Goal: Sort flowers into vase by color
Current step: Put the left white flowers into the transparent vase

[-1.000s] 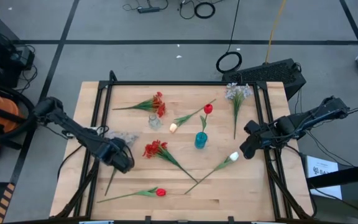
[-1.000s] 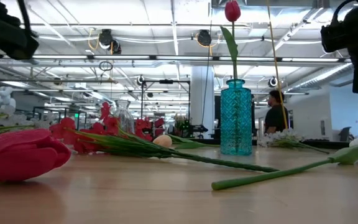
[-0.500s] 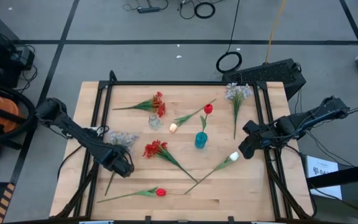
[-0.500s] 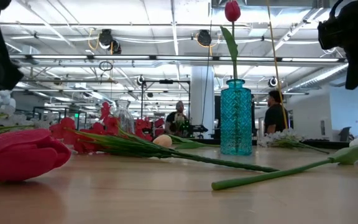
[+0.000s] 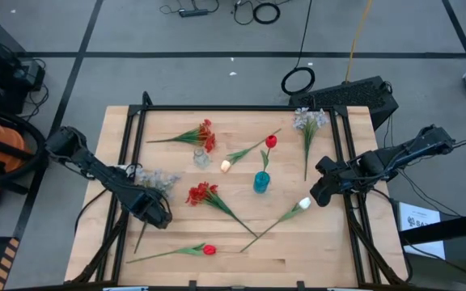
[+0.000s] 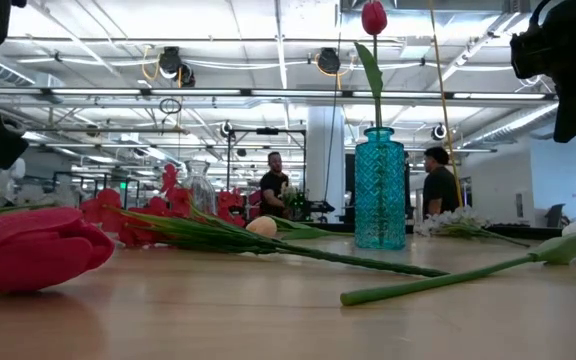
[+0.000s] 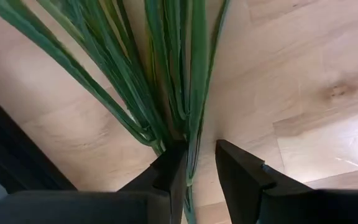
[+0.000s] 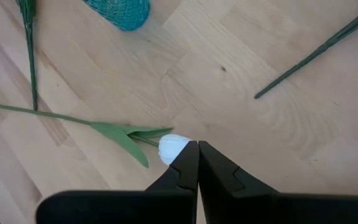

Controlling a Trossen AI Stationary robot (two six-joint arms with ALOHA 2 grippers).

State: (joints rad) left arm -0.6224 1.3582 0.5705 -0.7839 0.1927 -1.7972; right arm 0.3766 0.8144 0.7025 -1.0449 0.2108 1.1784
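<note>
While pale spray point(image 5: 156, 179) stem is between closing left end effector point(image 7: 197, 163) fingers for lifting, right end effector point(image 8: 197, 163) is held clenched, empty, just beside white bud point(image 8: 171, 148).

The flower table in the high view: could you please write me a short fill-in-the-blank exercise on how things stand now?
1. The teal vase holds one ____ tulip.
2. The left end effector has its fingers around green ____.
3. The right end effector is ____, just above the white bud.
4. The clear vase stands beside a ____ flower cluster.

Missing words: red; stems; shut; red
</note>
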